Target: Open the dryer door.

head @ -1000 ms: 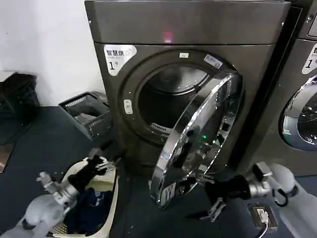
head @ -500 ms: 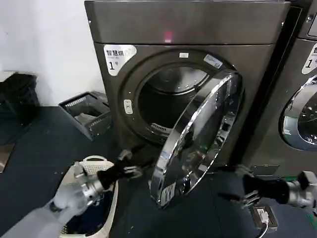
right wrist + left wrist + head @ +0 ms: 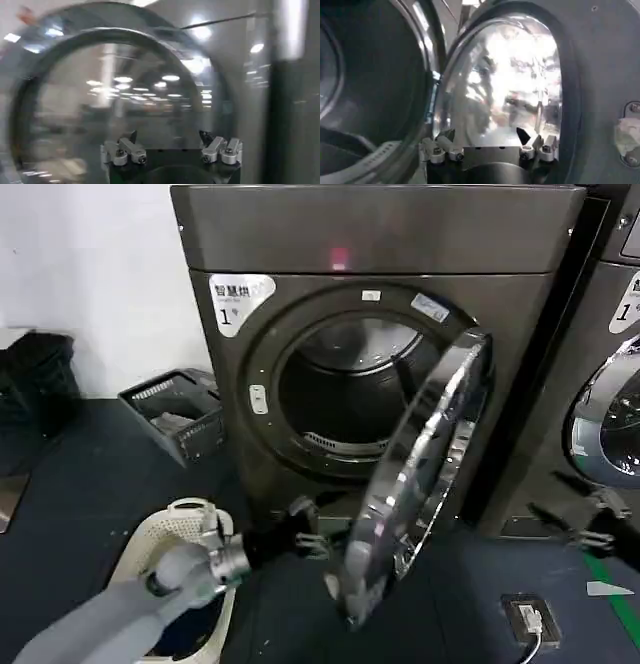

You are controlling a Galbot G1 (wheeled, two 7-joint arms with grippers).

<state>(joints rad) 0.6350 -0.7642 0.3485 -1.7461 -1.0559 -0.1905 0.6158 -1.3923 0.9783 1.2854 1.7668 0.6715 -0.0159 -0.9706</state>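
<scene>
Head view: dryer door hangs centre-right of frame, swung well out from the dryer, chrome ring near edge-on and the drum mouth exposed. Left gripper sits low-centre, fingers spread and holding nothing, its tips just beside the door's inner face, probably placed to push the door wider rather than grip it. Right gripper is moving fast at the right edge, jaws apart, clear of the door's swing.
</scene>
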